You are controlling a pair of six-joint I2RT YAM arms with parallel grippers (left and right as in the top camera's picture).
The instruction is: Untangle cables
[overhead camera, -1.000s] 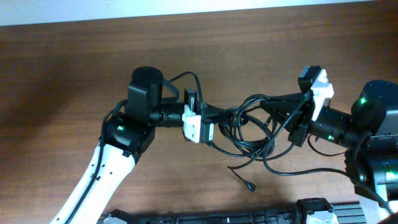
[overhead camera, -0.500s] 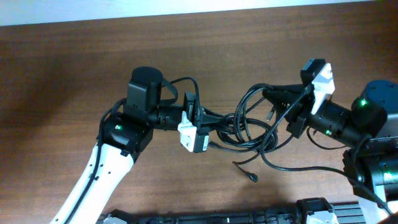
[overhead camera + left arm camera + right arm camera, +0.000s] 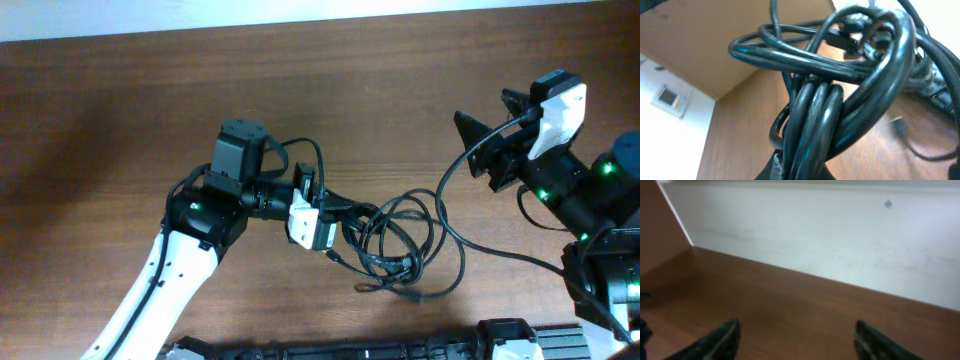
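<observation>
The cables (image 3: 395,240) are a bunch of thin black loops held in the air above the brown table, just right of my left gripper (image 3: 340,215). That gripper is shut on several strands at the bunch's left end. In the left wrist view the cables (image 3: 820,115) fill the frame, rising in a thick tangled bundle out of the left gripper (image 3: 800,172). My right gripper (image 3: 487,125) hangs up and to the right of the bunch, open. In the right wrist view the right gripper (image 3: 795,337) has only bare table between its fingers (image 3: 722,340). The strand (image 3: 455,175) by the right arm is that gripper's own camera cable, not part of the bunch.
The right gripper's camera cable loops through the air and passes back over the right arm. A pale wall borders the table's far edge (image 3: 840,235). Dark equipment (image 3: 400,350) lies along the front edge.
My right gripper has opened, let go of the cables and drawn back up and right. The bunch has sagged down and toward the front. The left gripper keeps its hold.
</observation>
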